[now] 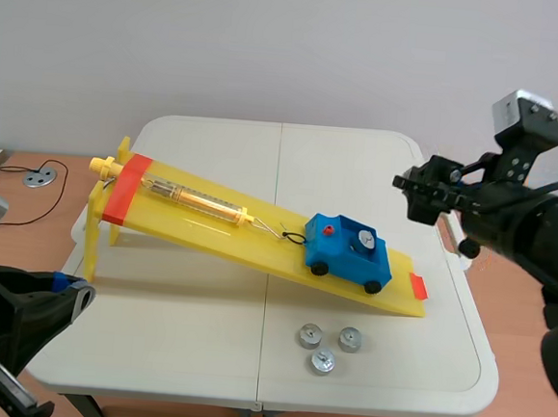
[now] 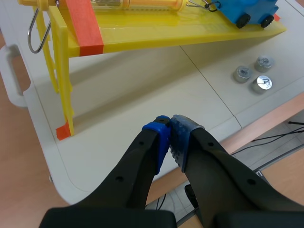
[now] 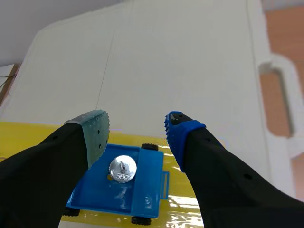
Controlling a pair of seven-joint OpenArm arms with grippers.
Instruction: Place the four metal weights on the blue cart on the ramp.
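Observation:
A blue cart [image 1: 348, 253] sits low on the yellow ramp [image 1: 209, 232], hooked to a spring scale. One metal weight [image 1: 363, 239] rests on the cart's top and shows under my right gripper as a shiny disc [image 3: 123, 167] on the cart [image 3: 142, 194]. Three more weights [image 1: 323, 347] lie on the table in front of the ramp's low end, also seen ahead of my left gripper [image 2: 256, 73]. My right gripper [image 1: 413, 195] [image 3: 135, 126] hangs open above the cart, holding nothing. My left gripper [image 1: 77, 294] [image 2: 170, 127] is shut on nothing over the table's near left corner.
A clear spring scale [image 1: 197, 200] lies along the ramp, tied to the cart by a hook. Orange tape [image 1: 126, 189] marks the ramp's raised end, which stands on yellow legs [image 2: 61, 80]. A grey disc [image 1: 40, 178] lies on the brown desk to the left.

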